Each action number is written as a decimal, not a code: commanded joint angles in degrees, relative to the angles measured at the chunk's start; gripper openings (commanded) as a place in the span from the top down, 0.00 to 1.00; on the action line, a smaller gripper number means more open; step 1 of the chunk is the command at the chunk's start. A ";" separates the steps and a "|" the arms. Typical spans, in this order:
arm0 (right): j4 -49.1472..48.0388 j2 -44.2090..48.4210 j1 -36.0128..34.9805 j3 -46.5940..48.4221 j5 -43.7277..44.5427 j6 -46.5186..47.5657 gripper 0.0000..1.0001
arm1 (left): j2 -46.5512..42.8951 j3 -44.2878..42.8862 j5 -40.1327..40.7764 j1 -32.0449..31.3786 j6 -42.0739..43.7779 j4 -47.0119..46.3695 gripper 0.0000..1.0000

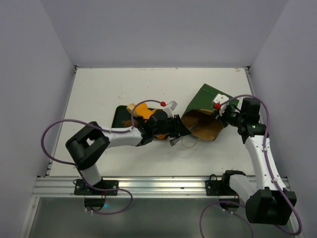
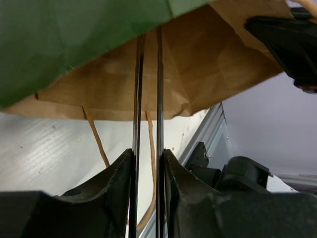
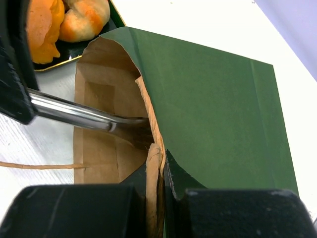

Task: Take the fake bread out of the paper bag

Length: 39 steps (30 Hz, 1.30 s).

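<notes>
Left gripper [image 2: 147, 154] clamped on metal tongs [image 2: 159, 89], blades poked into the paper bag [image 1: 208, 99] mouth; right gripper [image 3: 157, 173] pinching its rim. Bag lies on its side. Fake bread [image 3: 84, 20] sits on the dark tray [image 1: 119, 118].

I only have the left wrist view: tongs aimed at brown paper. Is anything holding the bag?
Observer: Yes. The right gripper is shut on the rim of the paper bag.
Operator: Are the tongs inside yet?
Observer: The right wrist view shows the tongs reaching into the bag's mouth.
Operator: Any bread out already?
Observer: Yes, orange and yellowish fake bread lies on the dark tray beside the mouth.
</notes>
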State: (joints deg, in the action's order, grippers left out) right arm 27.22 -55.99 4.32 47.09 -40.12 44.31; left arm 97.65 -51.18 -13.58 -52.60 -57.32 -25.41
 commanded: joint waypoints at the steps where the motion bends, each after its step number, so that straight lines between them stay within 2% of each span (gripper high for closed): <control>1: -3.23 1.49 0.34 -0.51 -1.54 -2.39 1.00 | 2.45 -5.24 2.07 -0.31 -0.51 -1.14 0.66; 7: -3.40 1.76 0.25 -1.03 -2.16 -2.48 1.00 | 8.78 -12.36 3.92 -0.31 0.37 1.59 0.58; 11: -3.41 1.85 0.34 -1.21 -2.60 -2.65 1.00 | 11.77 -15.52 4.88 -0.22 -0.33 2.20 0.57; 25: -4.28 1.85 0.25 -1.48 -2.68 -3.36 1.00 | 13.53 -16.58 9.98 -0.31 -0.07 4.23 0.54; 39: -4.28 1.32 0.17 -2.00 -4.00 -3.62 1.00 | 17.14 -19.31 5.50 -0.40 -2.71 0.36 0.53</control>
State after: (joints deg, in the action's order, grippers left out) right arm 25.06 -55.31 4.32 45.36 -40.49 41.54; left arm 114.52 -68.31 -7.16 -52.64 -59.11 -20.71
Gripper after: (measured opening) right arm 0.047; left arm 0.469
